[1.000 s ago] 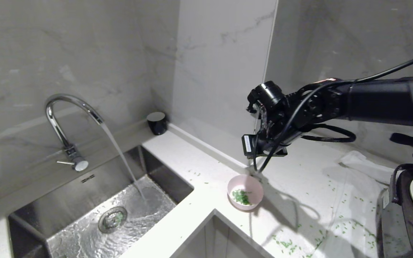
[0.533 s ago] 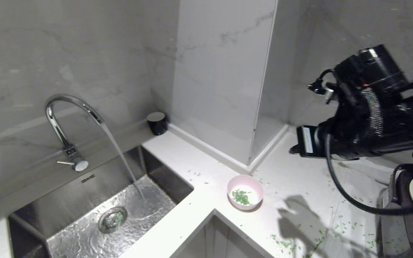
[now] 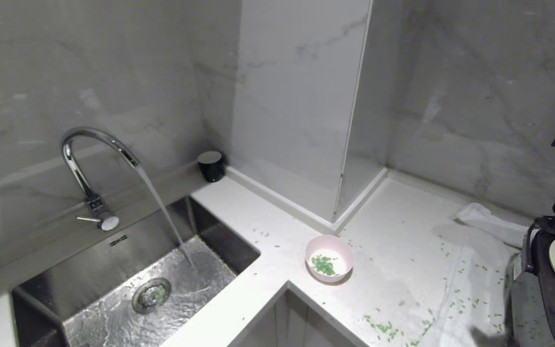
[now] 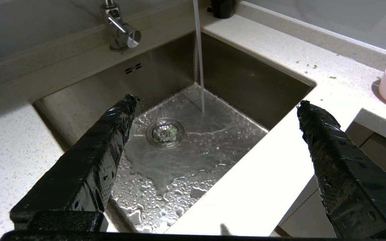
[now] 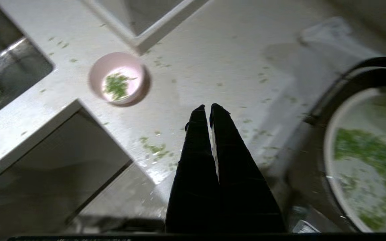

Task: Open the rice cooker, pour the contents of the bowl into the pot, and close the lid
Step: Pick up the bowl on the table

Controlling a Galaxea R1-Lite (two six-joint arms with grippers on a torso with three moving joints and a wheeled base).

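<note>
The pink bowl (image 3: 329,258) sits on the white counter (image 3: 403,250), near the corner by the sink (image 3: 128,284). A little bit of green rice (image 3: 324,264) lies in the bowl. More green bits are spilled on the counter. The rice cooker (image 3: 542,289) stands at the right edge with its pot (image 5: 367,160) showing green rice inside. Water runs from the tap (image 3: 89,164) into the sink. The right gripper (image 5: 206,108) hangs above the counter between the bowl and the cooker, its fingers pressed together and holding nothing. The left gripper (image 4: 214,100) hangs over the sink, fingers spread wide, empty.
</note>
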